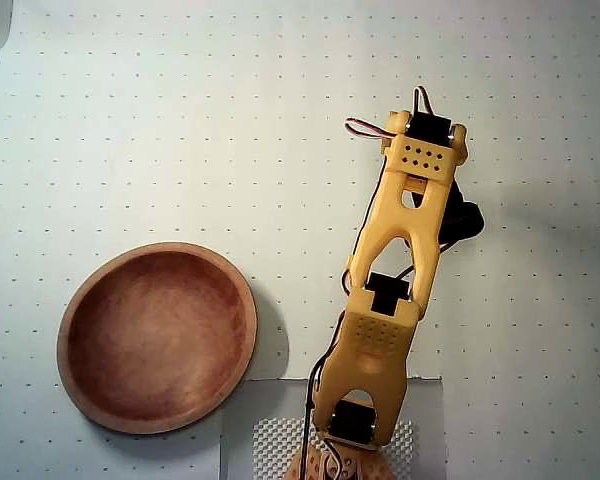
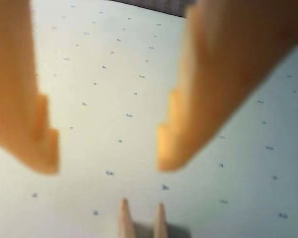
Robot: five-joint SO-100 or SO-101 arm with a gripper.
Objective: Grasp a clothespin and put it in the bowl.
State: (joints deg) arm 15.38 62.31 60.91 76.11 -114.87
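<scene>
In the wrist view my gripper (image 2: 107, 163) is open, its two yellow fingers (image 2: 25, 109) spread wide above the white dotted mat. The two pale wooden tips of the clothespin (image 2: 141, 218) show at the bottom edge, just below the gap between the fingers; the rest of it is cut off. In the overhead view the yellow arm (image 1: 400, 260) reaches up the mat and hides both gripper and clothespin beneath it. The reddish-brown wooden bowl (image 1: 158, 336) sits at the lower left, empty, well left of the arm.
The white dotted mat (image 1: 180, 120) covers the table. A grey textured pad (image 1: 270, 440) lies under the arm's base at the bottom. The mat's dark far edge shows at the top of the wrist view (image 2: 154, 7).
</scene>
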